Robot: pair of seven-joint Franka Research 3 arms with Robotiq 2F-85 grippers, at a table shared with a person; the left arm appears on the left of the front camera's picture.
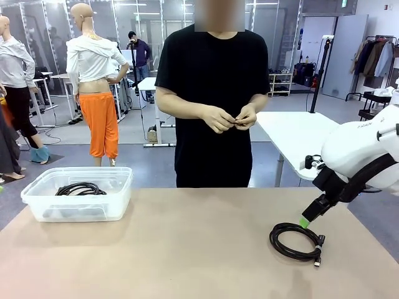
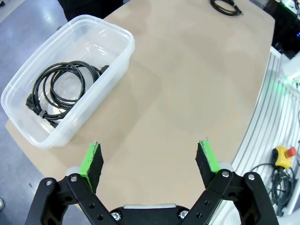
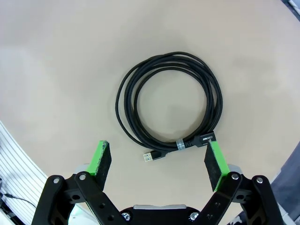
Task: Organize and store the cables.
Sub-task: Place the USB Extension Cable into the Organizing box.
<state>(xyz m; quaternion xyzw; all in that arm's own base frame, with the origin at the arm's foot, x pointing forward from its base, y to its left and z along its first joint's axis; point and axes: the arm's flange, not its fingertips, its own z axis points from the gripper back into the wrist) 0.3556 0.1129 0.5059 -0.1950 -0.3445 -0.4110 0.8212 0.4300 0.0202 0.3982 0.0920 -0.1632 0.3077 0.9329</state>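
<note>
One cable coil point(image 1: 80, 189) already lies in the clear bin point(image 1: 43, 208); a second coil point(image 3: 168, 57) sits loose on the tabletop point(image 1: 187, 249), ungrasped beneath the right end effector point(image 3: 157, 144), jaws apart; left end effector point(image 2: 149, 143) likewise spread, empty; seemingly about halfway.

Left gripper point(image 2: 150, 158), jaws spread wide with nothing between them, over the tan table point(image 2: 187, 93) just beside the clear plastic bin point(image 2: 123, 44); inside the bin, one coiled black cable point(image 2: 60, 90); well apart from the bin, at the table's far end, a second coiled cable point(image 2: 226, 6); past the table edge opposite the bin, a yellow stop button point(image 2: 283, 157).
</note>
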